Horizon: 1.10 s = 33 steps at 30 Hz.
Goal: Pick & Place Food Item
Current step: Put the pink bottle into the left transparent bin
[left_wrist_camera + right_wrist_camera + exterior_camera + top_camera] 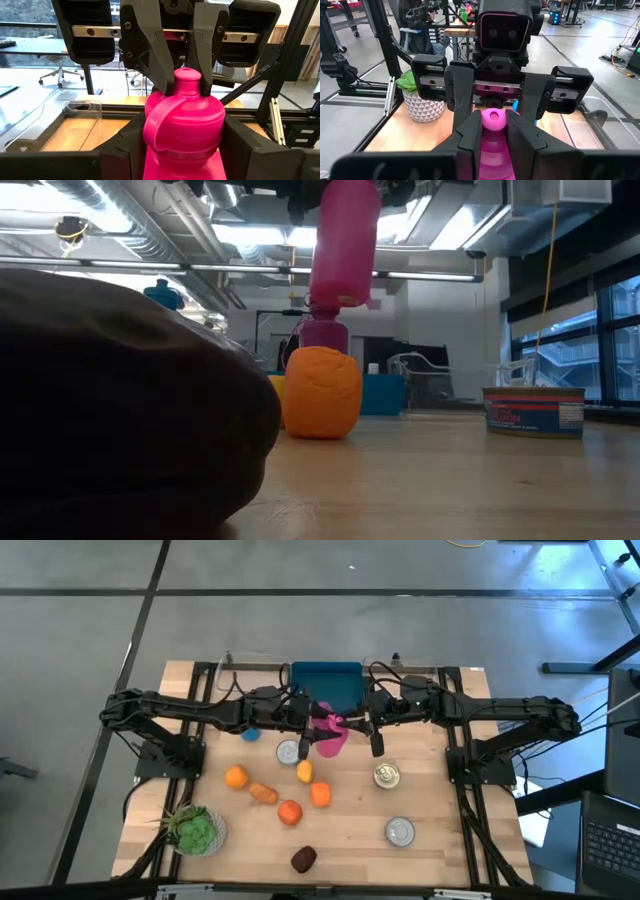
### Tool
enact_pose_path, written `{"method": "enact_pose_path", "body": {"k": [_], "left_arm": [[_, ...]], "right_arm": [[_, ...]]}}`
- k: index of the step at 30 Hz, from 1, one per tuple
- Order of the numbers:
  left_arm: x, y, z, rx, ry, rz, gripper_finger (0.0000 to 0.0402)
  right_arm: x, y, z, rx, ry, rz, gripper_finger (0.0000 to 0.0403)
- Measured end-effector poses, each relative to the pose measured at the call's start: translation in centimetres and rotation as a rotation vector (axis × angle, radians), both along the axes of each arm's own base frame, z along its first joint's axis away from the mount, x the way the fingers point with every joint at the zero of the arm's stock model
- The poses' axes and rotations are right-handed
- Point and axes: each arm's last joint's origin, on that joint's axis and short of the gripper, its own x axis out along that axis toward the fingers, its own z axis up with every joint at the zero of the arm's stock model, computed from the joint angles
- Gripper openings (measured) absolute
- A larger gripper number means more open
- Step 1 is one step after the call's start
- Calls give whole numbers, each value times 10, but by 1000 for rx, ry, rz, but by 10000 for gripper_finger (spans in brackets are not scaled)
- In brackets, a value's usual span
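I see the pink bottle (331,733) midair over table centre, long axis spanning both arms: left gripper (172,145) clamps its body, right gripper (492,131) pinches the cap, equally near.

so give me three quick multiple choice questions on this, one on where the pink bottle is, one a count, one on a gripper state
1. Where is the pink bottle?
A. lying on the table
B. held in the air between both grippers
C. inside the blue bin

2. How many cans stand on the table?
A. one
B. five
C. three

3. How are the right gripper's fingers?
A. closed on the bottle's cap
B. wide open, holding nothing
C. closed on a can

Key: 1 B, the pink bottle hangs clear of the table between the left gripper and right gripper. 2 C, the high view shows three cans. 3 A, its fingers pinch the cap.
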Motion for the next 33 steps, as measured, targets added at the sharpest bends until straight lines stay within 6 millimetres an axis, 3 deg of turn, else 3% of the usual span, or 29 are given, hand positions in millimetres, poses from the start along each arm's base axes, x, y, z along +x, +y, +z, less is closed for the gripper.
{"method": "enact_pose_path", "body": {"k": [22,28,33], "left_arm": [[0,0,-1,2,9,5,167],[0,1,-1,32,11,21,166],[-5,0,3,50,15,21,166]], "right_arm": [[-1,0,6,-5,-52,3,210],[-13,1,17,-29,-95,5,226],[-34,-2,33,-90,-130,-117,221]]}}
